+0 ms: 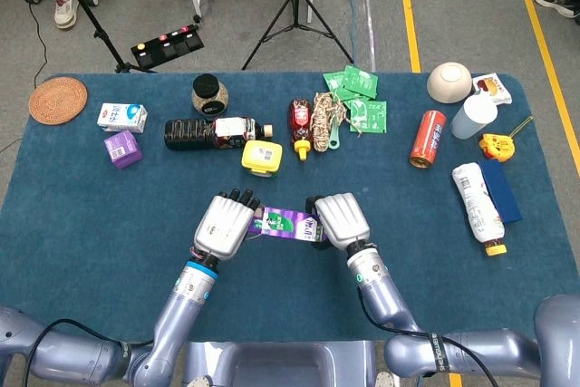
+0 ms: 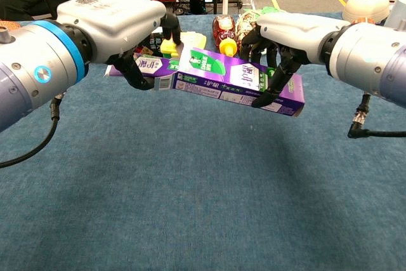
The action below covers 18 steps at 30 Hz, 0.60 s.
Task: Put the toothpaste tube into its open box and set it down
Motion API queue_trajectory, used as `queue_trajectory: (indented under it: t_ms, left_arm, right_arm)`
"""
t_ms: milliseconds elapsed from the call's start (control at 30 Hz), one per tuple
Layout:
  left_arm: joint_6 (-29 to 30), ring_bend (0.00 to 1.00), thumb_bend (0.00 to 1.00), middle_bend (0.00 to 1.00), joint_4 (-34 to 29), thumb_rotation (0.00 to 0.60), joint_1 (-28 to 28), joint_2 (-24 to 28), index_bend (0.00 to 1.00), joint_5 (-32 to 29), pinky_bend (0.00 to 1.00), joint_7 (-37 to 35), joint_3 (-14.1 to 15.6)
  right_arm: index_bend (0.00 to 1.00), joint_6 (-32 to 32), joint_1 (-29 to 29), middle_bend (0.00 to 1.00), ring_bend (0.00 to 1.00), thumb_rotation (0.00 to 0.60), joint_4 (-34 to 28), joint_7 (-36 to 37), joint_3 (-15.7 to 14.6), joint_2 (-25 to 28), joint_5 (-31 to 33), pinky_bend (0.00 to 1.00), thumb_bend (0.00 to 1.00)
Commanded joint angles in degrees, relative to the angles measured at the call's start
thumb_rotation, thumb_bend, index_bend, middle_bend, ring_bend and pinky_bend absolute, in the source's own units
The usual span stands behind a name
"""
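Tube (image 2: 143,65) mostly inside box (image 2: 238,80), tail released by left hand (image 2: 120,23); right hand (image 2: 288,36) clamps box. Push straight along box axis, keep box level, flaps clear.

Silver-grey arms, blue left wrist ring, black fingers (image 2: 277,75), black cables

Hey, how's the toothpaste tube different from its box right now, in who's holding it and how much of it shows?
The tube is no longer held by the left hand; the box is held by the right hand. The tube shows only its crimped end and some of its printed body, the rest hidden by the hand and box; the box shows nearly its whole length. The tube looks flat at that end, the box a squared carton. Both are purple, lie roughly level in line, and are above the table.
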Motion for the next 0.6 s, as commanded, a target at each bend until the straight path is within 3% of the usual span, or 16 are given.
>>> queue_trajectory:
  t_ms: [33, 333, 600]
  left_arm:
    - [-0.3, 0.23, 0.23, 0.08, -1.4, 0.6, 0.4, 1.2, 0.0, 1.5, 0.49, -1.9, 0.1]
    - [-0.4, 0.22, 0.21, 0.04, -6.2, 0.6, 1.6, 6.0, 0.0, 8.0, 0.49, -7.4, 0.1]
    - [0.8, 0.22, 0.18, 0.04, -12.8, 0.6, 4.4, 15.5, 0.0, 9.4, 0.49, -13.5, -3.2]
  right_arm:
    - [0.54, -0.7, -0.6, 0.61, 0.66, 0.6, 0.4, 2.0, -0.1, 0.5, -1.2, 0.66, 0.31]
    - [0.55, -2.1, -2.6, 0.62, 0.66, 0.6, 4.1, 10.1, -0.9, 0.1, -7.0, 0.66, 0.33]
    - [0.56, -5.7, -4.5, 0.62, 0.66, 0.6, 4.4, 18.7, -1.1, 1.9, -9.2, 0.65, 0.33]
